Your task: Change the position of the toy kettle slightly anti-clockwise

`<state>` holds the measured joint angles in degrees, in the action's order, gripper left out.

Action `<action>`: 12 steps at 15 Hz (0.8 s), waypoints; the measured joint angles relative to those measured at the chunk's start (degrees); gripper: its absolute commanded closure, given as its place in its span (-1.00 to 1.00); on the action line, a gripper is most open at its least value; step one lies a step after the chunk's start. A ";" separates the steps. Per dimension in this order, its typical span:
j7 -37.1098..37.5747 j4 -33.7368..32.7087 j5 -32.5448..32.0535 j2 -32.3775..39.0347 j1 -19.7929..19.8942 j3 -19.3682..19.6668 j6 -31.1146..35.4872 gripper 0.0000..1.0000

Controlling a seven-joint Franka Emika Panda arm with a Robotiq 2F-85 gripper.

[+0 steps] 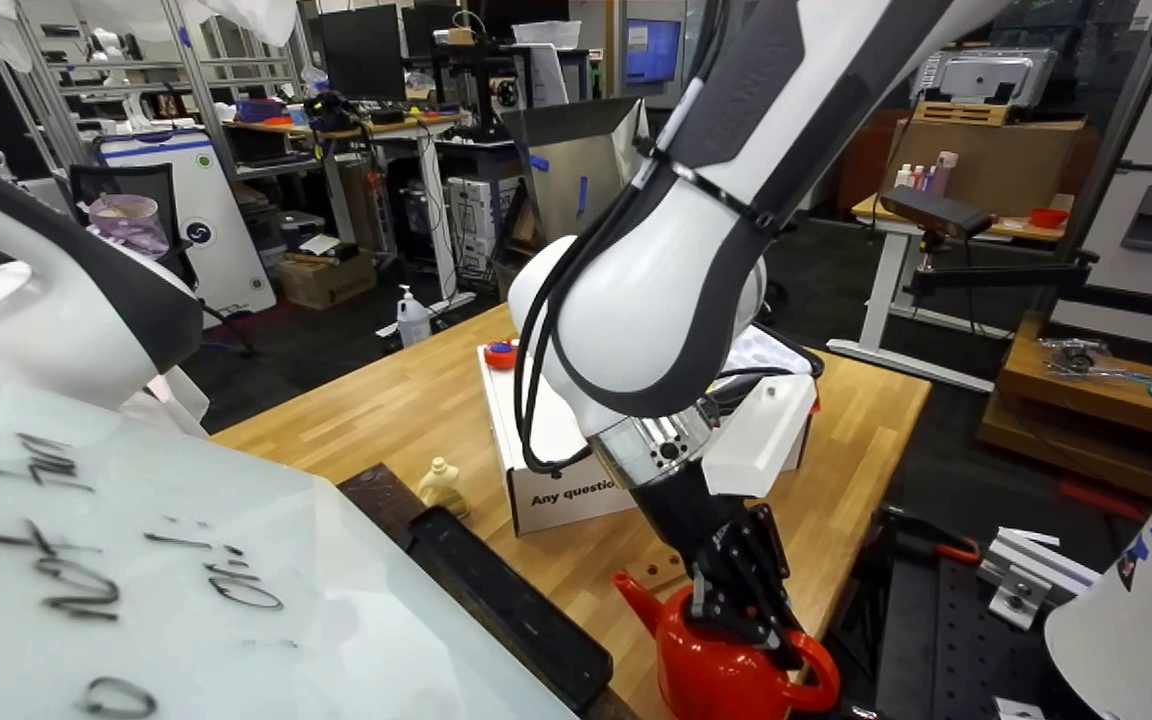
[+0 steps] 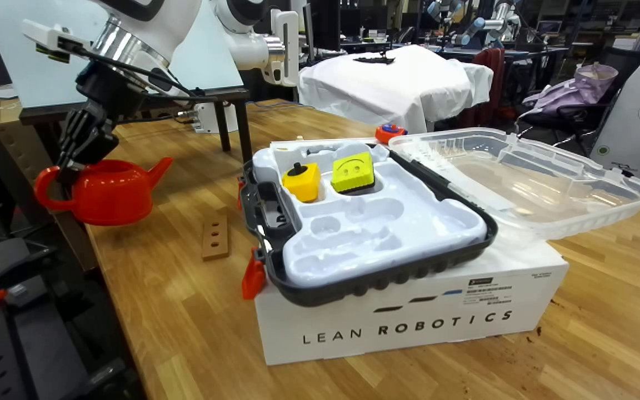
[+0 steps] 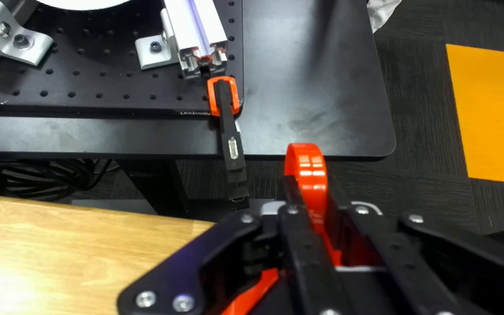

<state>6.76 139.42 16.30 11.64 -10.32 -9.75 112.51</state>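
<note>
Exterior view: the arm [image 2: 171,25] slants down, gripper [image 2: 70,173] clamped on the toy kettle's [image 2: 115,193] handle [image 2: 43,189].

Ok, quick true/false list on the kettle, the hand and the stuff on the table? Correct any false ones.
1. The hand grips the kettle by its handle. True.
2. The kettle's spout points in over the table. True.
3. The kettle is upside down. False: its opening faces up.
4. A yellow block with a smiley face sits in the case. True.
5. The case is closed up. False: its clear lid is folded open.
6. The case rests directly on the table. False: it rests on a white box.
</note>
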 measured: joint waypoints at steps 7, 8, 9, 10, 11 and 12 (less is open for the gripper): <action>-3.94 -0.94 -1.16 1.43 0.28 0.65 -0.83 0.92; -4.39 -1.77 -2.40 2.10 0.28 0.82 -1.10 0.92; -4.51 -2.86 -3.77 2.98 0.28 0.92 -1.52 0.92; -4.52 -4.22 -5.34 4.01 0.27 0.95 -2.14 0.92; -4.52 -5.64 -6.98 5.10 0.26 0.95 -2.66 0.92; -4.51 -7.03 -8.47 6.22 0.22 0.95 -3.10 0.92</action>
<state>2.25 132.40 7.82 17.86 -10.09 -8.79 109.41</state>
